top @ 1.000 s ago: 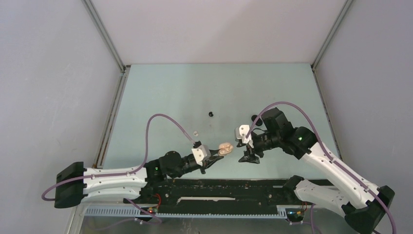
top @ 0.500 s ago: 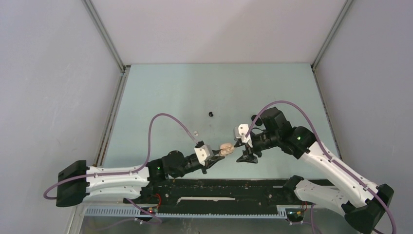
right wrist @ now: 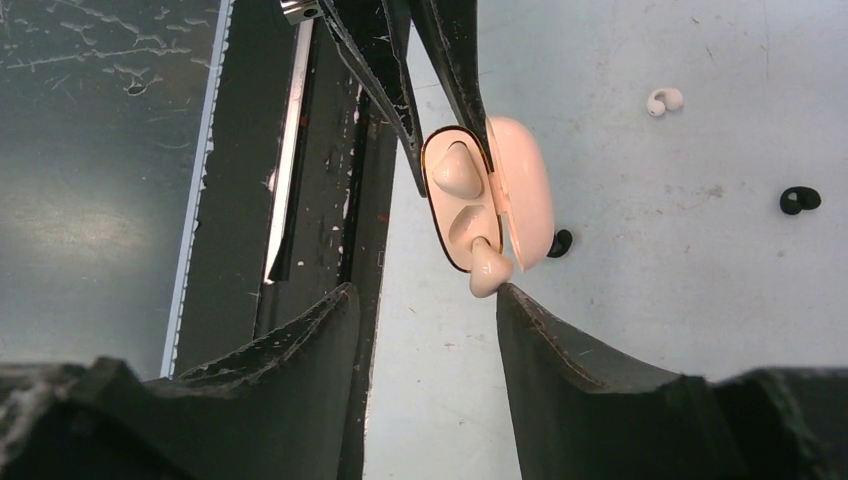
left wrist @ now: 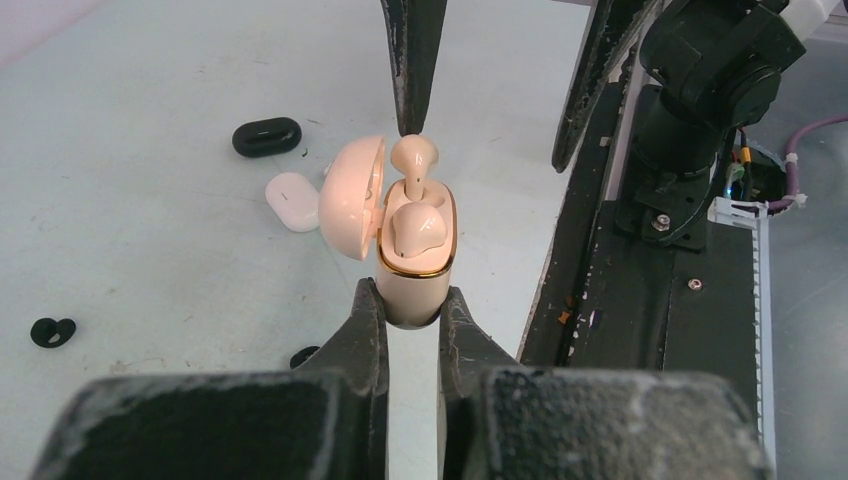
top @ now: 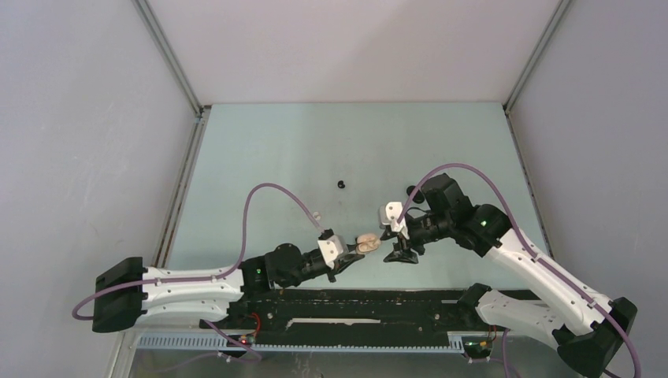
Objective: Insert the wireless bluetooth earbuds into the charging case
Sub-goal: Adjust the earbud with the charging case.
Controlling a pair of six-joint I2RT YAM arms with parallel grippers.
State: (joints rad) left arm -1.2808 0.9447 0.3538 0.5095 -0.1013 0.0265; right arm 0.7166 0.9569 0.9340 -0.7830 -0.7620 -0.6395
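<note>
My left gripper point(left wrist: 412, 300) is shut on the base of a pale pink charging case point(left wrist: 415, 270) whose lid point(left wrist: 352, 185) stands open. One pink earbud point(left wrist: 415, 228) sits in the near slot. A second pink earbud point(left wrist: 413, 160) sticks up, partly in the far slot. My right gripper point(right wrist: 425, 292) is open, and one of its fingertips point(right wrist: 503, 292) touches the protruding earbud point(right wrist: 489, 268). In the top view the case point(top: 365, 242) is between the left gripper point(top: 352, 250) and the right gripper point(top: 398, 250).
A black case point(left wrist: 266, 136) and a white case point(left wrist: 291, 201) lie beyond the pink one. Loose black earbuds point(left wrist: 52, 331) point(right wrist: 560, 241) point(right wrist: 799, 199) and a white earbud point(right wrist: 663, 100) lie on the table. The black base rail point(top: 354, 303) runs along the near edge.
My left arm has carried the pink case a little to the right and nearer, towards the right gripper. The right gripper has barely moved.
</note>
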